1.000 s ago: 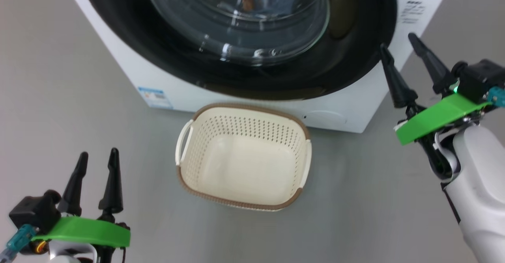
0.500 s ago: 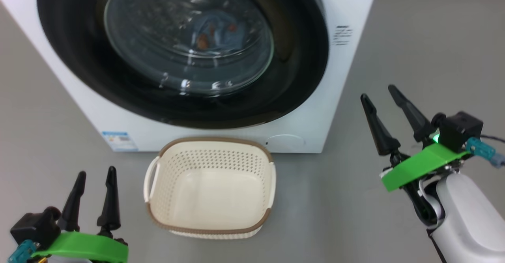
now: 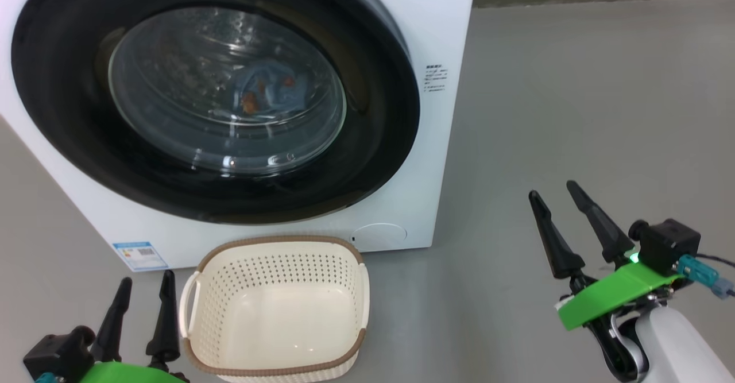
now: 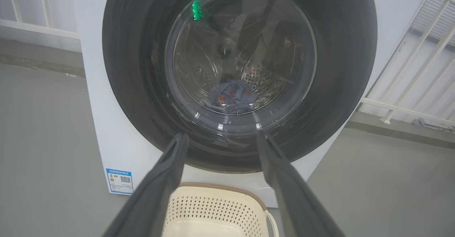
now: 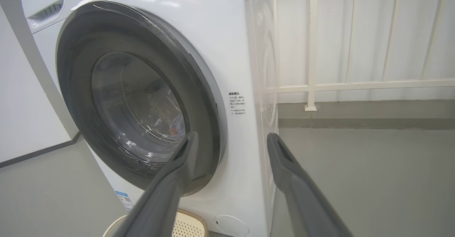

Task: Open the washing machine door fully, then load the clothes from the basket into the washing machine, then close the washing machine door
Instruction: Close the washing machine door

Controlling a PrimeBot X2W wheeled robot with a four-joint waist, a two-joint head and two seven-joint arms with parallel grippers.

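The washing machine (image 3: 448, 38) stands on a grey floor (image 3: 574, 113), and its round black door (image 3: 379, 142) lies closed against the white front, the rim sitting flush in the right wrist view. Through the door's bulging glass window (image 3: 172, 113) the clothes (image 3: 270, 87) can be seen: a small heap of light blue fabric with orange-brown patches, lying low in the perforated steel drum (image 4: 259, 77). The basket (image 3: 275, 242) sits upright on the floor just in front of the machine, below the door's lower edge and close to the front panel, and its pale bottom shows bare. A blue label (image 3: 140, 255) is stuck on the machine's front at the lower left corner, just beside the basket's left handle. The left end effector (image 3: 146, 278) hangs at the lower left of the head view, just beside the basket's left handle, its two dark fingers spread wide apart with nothing between them. The right end effector (image 3: 553, 190) hovers over bare floor to the right of the machine, well apart from the basket, with its fingers likewise spread wide and gripping nothing. A white railing (image 5: 312, 52) runs along the wall behind the machine.
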